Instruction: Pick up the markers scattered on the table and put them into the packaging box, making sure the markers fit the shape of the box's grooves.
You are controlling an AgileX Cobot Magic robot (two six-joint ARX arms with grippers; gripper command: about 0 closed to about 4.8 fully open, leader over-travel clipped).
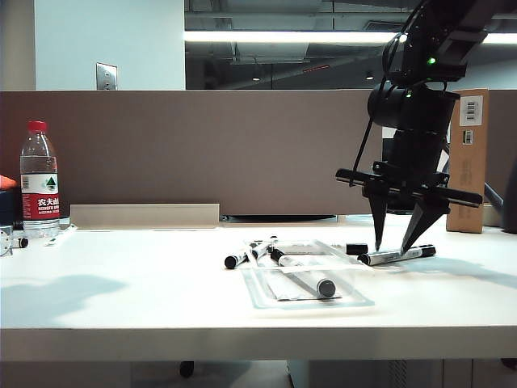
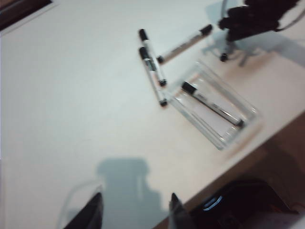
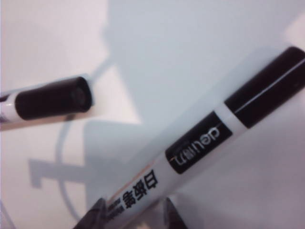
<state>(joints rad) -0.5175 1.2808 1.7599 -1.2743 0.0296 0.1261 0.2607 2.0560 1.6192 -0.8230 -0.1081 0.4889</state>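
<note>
A grey-brown partition panel [image 1: 202, 149] stands behind the desk. Above it, a white wall [image 1: 109, 40] carries a metal switch plate [image 1: 106, 76]. Fluorescent ceiling strips [image 1: 283, 36] are lit.

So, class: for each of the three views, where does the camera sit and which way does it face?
Exterior: at table-edge height, facing the divider wall; the open right gripper straddles a marker.
Left wrist: high, looking down at the packaging box; left gripper open.
Right wrist: close above that marker, right gripper around it.
Shared: exterior and left wrist show the box.

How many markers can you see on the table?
5: one marker in the clear tray, two side by side beside the tray, one just behind it, and one under the right gripper. More may be hidden.
</note>
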